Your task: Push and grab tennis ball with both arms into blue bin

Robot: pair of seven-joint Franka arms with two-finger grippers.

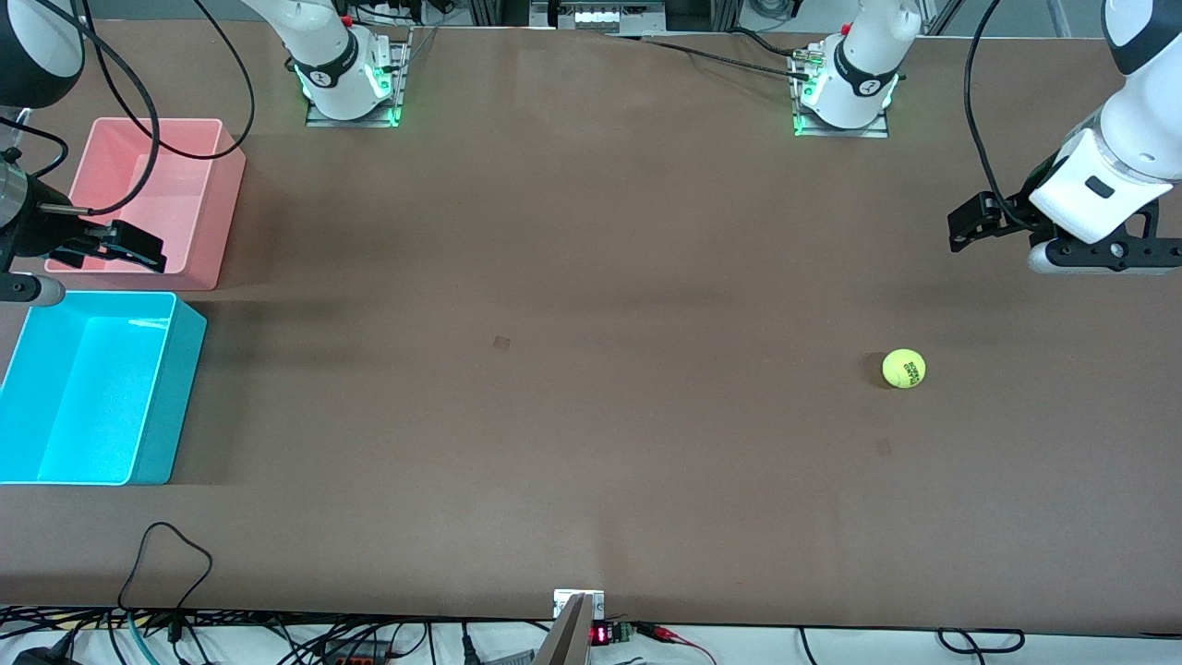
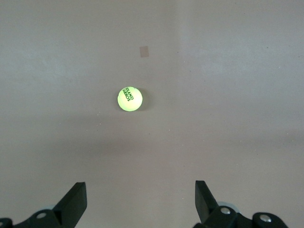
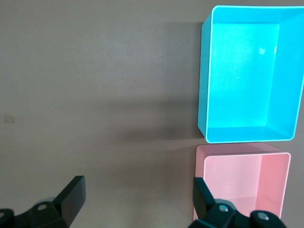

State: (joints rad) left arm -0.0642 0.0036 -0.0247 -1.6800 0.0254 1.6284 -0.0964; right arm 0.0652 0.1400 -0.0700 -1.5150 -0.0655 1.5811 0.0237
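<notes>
Resting tennis ball [image 1: 903, 368], grippers spread

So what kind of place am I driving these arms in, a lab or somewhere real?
Most likely a robotics lab bench. A brown-covered table carries two arm bases bolted to plates, loose cables run along its edge, and the only props are a tennis ball, a blue bin and a pink bin.
</notes>
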